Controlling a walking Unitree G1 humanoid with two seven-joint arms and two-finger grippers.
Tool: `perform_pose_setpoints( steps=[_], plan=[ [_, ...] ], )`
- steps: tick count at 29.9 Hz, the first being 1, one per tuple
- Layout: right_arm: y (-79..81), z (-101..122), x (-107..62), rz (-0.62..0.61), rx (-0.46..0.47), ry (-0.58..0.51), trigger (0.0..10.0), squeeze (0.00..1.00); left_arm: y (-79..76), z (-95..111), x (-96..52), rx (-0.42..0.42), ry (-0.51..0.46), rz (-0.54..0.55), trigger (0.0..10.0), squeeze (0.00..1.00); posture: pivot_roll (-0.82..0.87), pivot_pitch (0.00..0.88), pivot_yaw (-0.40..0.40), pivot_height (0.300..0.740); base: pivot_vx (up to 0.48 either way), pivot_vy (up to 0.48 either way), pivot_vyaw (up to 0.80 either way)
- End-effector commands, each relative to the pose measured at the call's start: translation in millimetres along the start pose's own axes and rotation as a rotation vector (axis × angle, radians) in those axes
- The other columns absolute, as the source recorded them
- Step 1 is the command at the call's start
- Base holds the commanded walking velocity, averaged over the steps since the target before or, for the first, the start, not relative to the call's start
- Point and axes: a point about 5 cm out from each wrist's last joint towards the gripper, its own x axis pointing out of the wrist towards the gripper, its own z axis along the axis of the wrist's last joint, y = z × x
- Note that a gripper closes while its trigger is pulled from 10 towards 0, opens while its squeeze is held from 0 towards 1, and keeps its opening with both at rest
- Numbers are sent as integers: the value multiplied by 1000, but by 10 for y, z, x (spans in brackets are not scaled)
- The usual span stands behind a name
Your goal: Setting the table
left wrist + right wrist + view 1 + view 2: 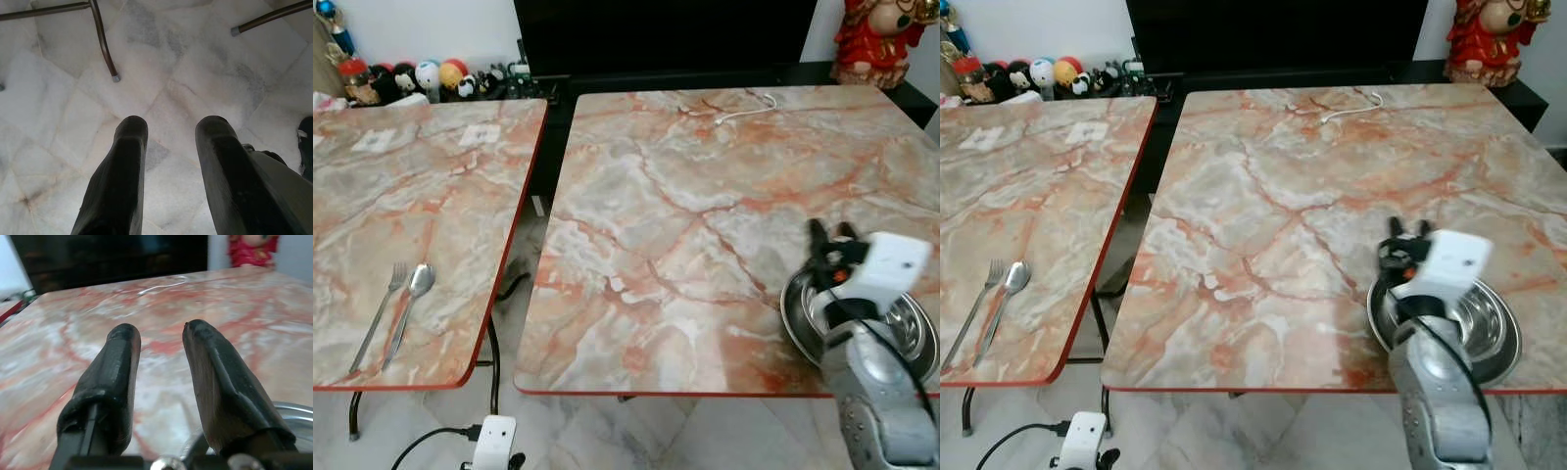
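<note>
Right end effector [1408, 231] — fingers apart, gripping nothing — sits over the far rim of the steel bowl [1481, 333] at the right tabletop's [1283, 196] near edge. Fork [378, 315] and spoon [411, 299] lie side by side on the left tabletop [421, 196]. Left end effector [168, 147] — fingers apart over the floor [195, 63]. No legible writing.

White cable [744, 106] on table; red figurine [876, 39] behind
</note>
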Motion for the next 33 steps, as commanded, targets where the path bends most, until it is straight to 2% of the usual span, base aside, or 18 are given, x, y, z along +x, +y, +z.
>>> perform_pose_setpoints(
  steps=[1, 6, 9, 22, 33],
  plan=[
    [17, -76, -34, 45, -36, 12, 10000, 0, 58, -87, -26, -5, 24, 19, 10000, 0, -154, 50, 54, 740, 0, 0, 0],
    [-20, -118, -62, 15, -2, -13, 10000, 0, 102, -135, -44, -17, 34, 31, 10000, 0, -145, 37, 59, 740, 0, 74, 480],
    [-10, -132, -58, 19, 29, -22, 10000, 0, 119, -144, -48, -14, 36, 33, 10000, 0, -140, 28, 61, 740, 0, 480, 267],
    [76, -164, -2, 11, 62, -45, 10000, 0, 147, -154, -55, -6, 37, 34, 10000, 0, -125, 0, 65, 740, 0, 480, 0],
    [154, -200, 18, 32, 52, -52, 10000, 0, 142, -170, -59, -5, 40, 34, 10000, 0, -122, 0, 56, 740, 0, 480, 0]
  ],
)
